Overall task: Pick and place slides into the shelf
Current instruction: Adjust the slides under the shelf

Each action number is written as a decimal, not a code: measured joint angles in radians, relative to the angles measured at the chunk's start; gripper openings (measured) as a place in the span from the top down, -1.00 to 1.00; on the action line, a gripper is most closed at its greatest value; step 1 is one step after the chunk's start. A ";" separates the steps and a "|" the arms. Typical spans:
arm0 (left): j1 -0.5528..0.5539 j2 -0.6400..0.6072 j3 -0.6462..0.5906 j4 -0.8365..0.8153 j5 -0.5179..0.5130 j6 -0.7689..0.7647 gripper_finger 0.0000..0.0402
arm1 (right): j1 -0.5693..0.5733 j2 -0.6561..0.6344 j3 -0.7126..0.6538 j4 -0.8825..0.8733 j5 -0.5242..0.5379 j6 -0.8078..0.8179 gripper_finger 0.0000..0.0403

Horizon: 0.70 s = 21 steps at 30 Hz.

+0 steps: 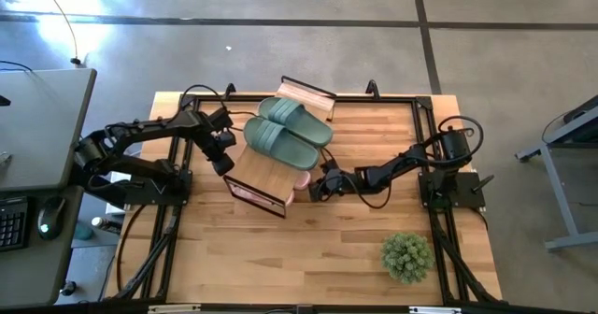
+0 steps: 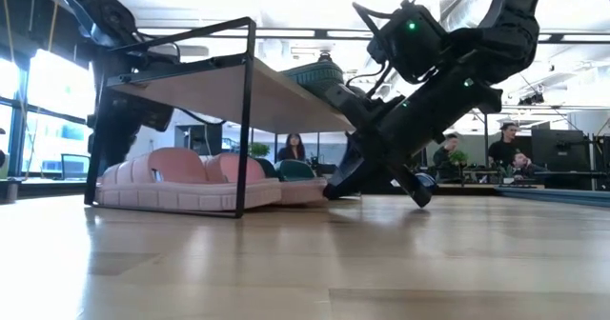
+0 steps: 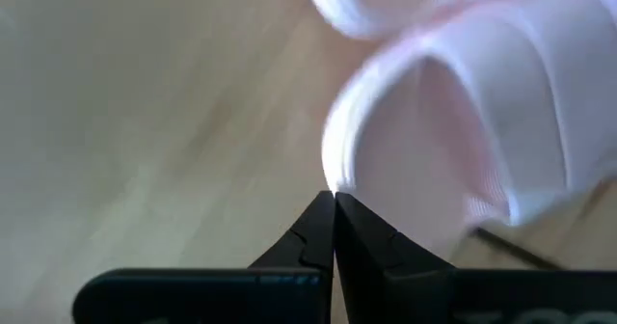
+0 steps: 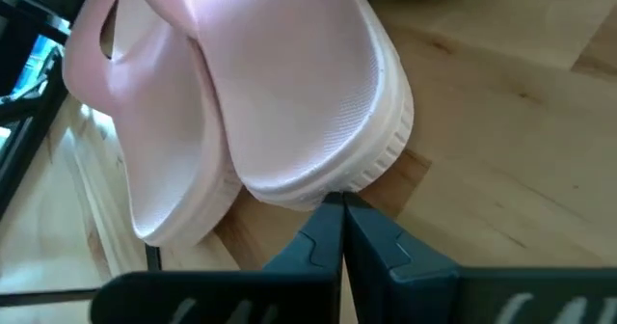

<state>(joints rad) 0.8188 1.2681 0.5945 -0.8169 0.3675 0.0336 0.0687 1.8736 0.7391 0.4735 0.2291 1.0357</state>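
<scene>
At the left of the table our left gripper [image 1: 224, 162] hung at the shelf's [image 1: 264, 169] left end, its fingers pressed together with nothing between them. In its wrist view the closed tips [image 3: 334, 208] sat right at the edge of a pink slide [image 3: 463, 121], touching or nearly so; we could not tell which.

Moving right, the shelf stood mid-table. Two green slides [image 1: 288, 130] lay side by side on its plank top, long axes running diagonally from the far left toward the near right. The pink pair [image 2: 191, 182] sat on the tabletop under the plank, inside the wire frame, both heels poking out at the right end [image 1: 302, 180].

Further right, our right gripper [image 1: 318, 189] was low at the shelf's right end, fingers also shut and empty. Its wrist view showed the tips [image 4: 339, 208] meeting the heel of the nearer pink slide [image 4: 289, 93], whose long axis ran straight away from the gripper, under the plank.

We judged that this was the relation that counted: the more protruding slide lay dead ahead of the right gripper, heel first, so that arm was the nearer one, and a push along the slide's length would seat it fully.

A plant [image 1: 407, 255] stood well apart, at the near right.
</scene>
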 joint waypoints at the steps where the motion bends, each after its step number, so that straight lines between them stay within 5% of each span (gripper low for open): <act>1: 0.003 -0.007 0.000 -0.026 0.002 0.004 1.00 | 0.003 0.000 0.000 -0.005 0.000 0.000 1.00; 8: 0.012 -0.036 0.000 -0.206 -0.071 0.033 1.00 | 0.019 0.000 0.000 -0.014 0.013 0.002 1.00; 21: -0.089 -0.035 -0.113 0.059 0.033 -0.128 1.00 | 0.023 0.000 0.000 0.000 0.030 -0.004 1.00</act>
<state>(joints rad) 0.7300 1.2327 0.4812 -0.7576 0.4007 -0.0947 0.0921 1.8732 0.7391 0.4732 0.2586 1.0313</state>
